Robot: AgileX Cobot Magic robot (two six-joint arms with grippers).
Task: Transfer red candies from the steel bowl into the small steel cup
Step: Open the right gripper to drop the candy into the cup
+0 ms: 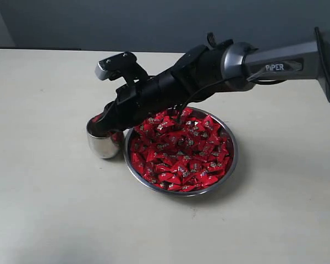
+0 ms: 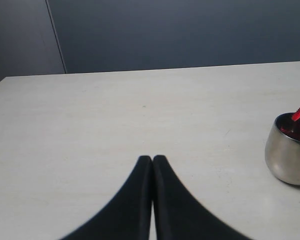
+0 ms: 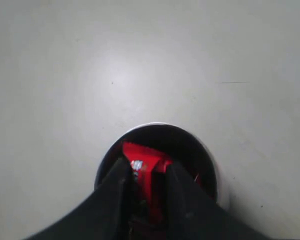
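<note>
Right hand (image 3: 145,172) holds one red candy (image 3: 151,172) in the mouth of the cup (image 1: 103,144); the bowl (image 1: 231,165) is far from emptied.

The right hand grips the candy between its fingers, just inside the cup's rim and not yet let go, so this delivery looks nearly done. The cup stands on the worktop (image 1: 44,209) just beside the bowl. Red shows inside it in the left wrist view, but how many candies it holds cannot be told. The red candies (image 1: 179,148) lie heaped across the bowl, so by my judgement most of the task remains. The left hand (image 2: 152,160) is clenched on nothing, well above bare worktop and apart from the cup.
</note>
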